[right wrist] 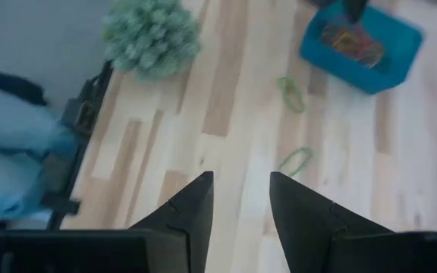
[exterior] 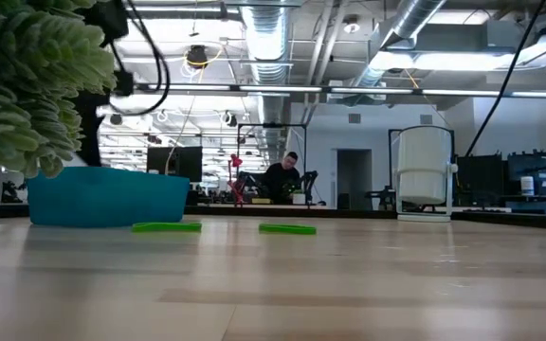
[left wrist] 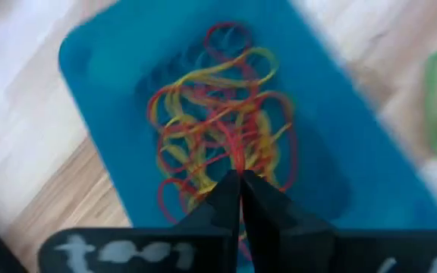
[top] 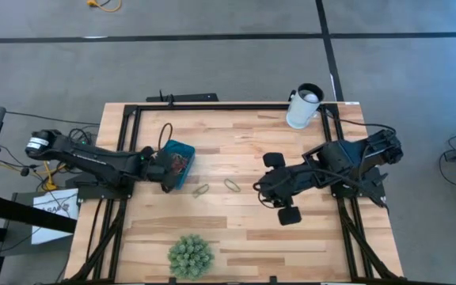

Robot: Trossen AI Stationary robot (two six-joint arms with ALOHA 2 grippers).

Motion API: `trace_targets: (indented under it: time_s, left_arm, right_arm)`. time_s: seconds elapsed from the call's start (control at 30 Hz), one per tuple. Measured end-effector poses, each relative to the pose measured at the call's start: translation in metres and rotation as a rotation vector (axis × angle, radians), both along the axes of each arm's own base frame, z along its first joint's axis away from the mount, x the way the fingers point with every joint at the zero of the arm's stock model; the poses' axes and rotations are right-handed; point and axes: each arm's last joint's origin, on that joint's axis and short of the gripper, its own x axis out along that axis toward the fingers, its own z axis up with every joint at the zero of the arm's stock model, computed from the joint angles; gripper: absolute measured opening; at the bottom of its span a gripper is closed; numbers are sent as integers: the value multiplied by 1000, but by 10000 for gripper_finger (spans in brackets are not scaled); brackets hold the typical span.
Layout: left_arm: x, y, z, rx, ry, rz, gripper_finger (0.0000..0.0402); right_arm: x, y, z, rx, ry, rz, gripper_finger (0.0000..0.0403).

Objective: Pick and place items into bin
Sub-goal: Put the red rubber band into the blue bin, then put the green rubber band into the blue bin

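The left gripper (left wrist: 240,180) hung over the teal bin (top: 182,150), its fingers pinched together on what looked like a red rubber band above the tangled pile (left wrist: 218,133). It needed to part them low, so the band dropped inside. Two green bands (top: 201,190) (top: 231,184) lay on the desk (top: 244,237) nearby; the right gripper (right wrist: 240,199) waited, spread and empty.

You see right gripper (right wrist: 241,199) fingers parted above bare wood; two green bands (right wrist: 293,95) beyond | teal bin (right wrist: 397,57) holds bands; spiky ball (right wrist: 151,34) apart
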Motion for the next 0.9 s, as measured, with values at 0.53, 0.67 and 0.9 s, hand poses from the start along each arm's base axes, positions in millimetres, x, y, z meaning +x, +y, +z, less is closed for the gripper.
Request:
trace_targets:
  time_s: [0.53, 0.67, 0.9]
  left_arm:
    - [2, 6, -15, 11, -23, -57, 76]
    - [3, 6, -15, 13, -38, -48, 113]
    - [3, 2, -7, -49, -118, -75, 143]
  right_arm:
    - [45, -37, -21, -115, -3, -51, 124]
    - [54, -45, -29, -136, 21, -50, 124]
    - [57, -53, -27, -131, -1, -28, 124]
